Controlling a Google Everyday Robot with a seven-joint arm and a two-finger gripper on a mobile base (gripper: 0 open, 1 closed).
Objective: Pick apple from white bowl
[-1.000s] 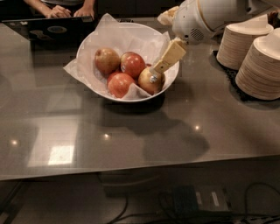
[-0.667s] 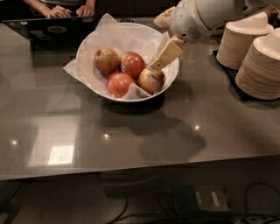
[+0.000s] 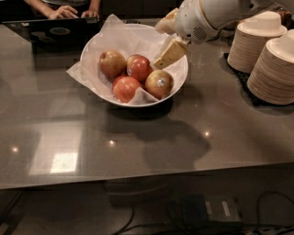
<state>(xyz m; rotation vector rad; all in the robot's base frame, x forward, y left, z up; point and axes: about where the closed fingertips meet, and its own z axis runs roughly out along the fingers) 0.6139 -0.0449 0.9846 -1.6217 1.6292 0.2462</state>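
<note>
The white bowl (image 3: 180, 80), lined with crumpled white paper, stands at the back middle of the grey table. It holds several apples. The deep red apple (image 3: 139, 66) with a pale sticker lies in the bowl's middle. A yellowish-golden stickered apple (image 3: 159, 84) is front right, a red-orange apple (image 3: 127, 89) is front left, and a dull yellow-red apple (image 3: 112, 63) is at the left. My gripper (image 3: 157, 47) hangs over the bowl's right side, open and empty. Its lower finger (image 3: 170, 53) points down-left, with its tip just right of the deep red apple and above the golden one.
Two tall stacks of pale paper bowls (image 3: 255, 43) (image 3: 277, 71) stand at the right on a dark mat. A black laptop (image 3: 59, 32) with a person's hands (image 3: 64, 11) on it is at the back left. The table's front edge (image 3: 138, 176) runs across, with cables on the floor below it.
My gripper has drifted left, off the golden apple and toward the bowl's middle. The apples have not moved.
</note>
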